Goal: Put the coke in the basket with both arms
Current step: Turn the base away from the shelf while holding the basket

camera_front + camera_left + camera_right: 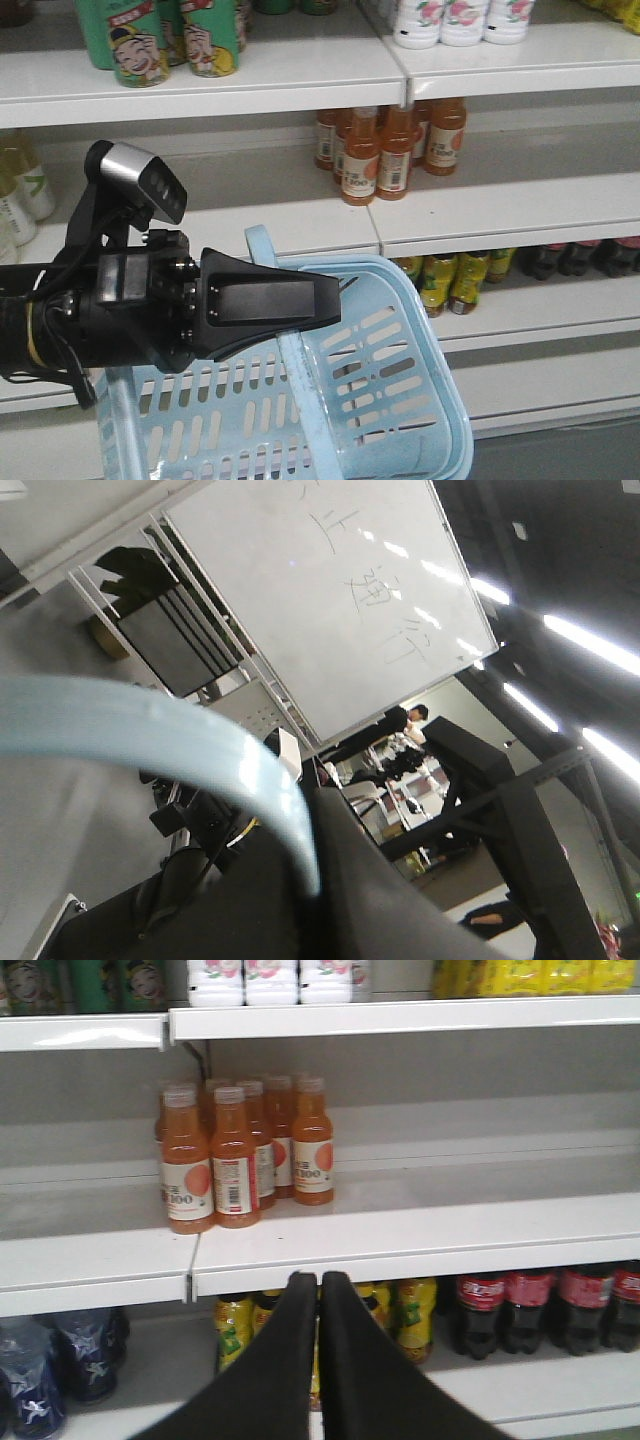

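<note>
The light blue basket (pixel 400 400) hangs at the bottom centre of the front view, empty as far as I can see. My left gripper (pixel 335 300), topped by a black camera block (pixel 150 175), is shut on the basket's flat handle (pixel 300 380). In the left wrist view the handle (pixel 150 740) curves down into the closed left gripper (pixel 318 880). My right gripper (pixel 319 1285) is shut and empty, pointing at the shelf edge (pixel 420 1250). The red-labelled coke bottles are in view.
Orange juice bottles (pixel 235 1155) stand on the middle shelf, also in the front view (pixel 375 150). The lower shelf holds yellow bottles (pixel 400 1315), dark cola bottles with red labels (pixel 540 1310) and dark blue bottles (pixel 60 1360). Green cans (pixel 150 40) and white bottles (pixel 450 20) stand on top.
</note>
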Robot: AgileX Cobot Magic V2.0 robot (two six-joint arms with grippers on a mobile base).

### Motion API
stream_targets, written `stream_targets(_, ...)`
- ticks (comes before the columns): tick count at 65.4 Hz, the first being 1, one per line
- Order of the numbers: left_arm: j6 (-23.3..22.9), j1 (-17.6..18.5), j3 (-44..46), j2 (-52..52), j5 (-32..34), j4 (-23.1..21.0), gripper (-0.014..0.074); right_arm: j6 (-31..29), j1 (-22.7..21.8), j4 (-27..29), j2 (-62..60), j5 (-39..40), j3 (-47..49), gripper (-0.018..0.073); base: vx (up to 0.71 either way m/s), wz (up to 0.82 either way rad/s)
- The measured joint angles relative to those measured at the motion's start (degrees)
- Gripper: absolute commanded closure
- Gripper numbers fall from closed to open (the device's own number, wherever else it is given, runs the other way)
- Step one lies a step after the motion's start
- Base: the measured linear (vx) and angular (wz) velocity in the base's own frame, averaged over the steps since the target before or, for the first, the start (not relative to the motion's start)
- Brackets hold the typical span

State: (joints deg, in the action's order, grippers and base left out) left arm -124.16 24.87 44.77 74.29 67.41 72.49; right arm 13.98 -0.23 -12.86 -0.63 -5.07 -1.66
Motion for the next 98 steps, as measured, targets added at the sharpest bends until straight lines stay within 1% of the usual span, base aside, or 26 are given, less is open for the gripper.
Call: stream_targets(98,0.00,0.00,0.00,0.00,-0.06,0.00,0.0604,0.00,0.00,0.00,0.00,0.00,0.00,0.0564,-0.05,-0.67)
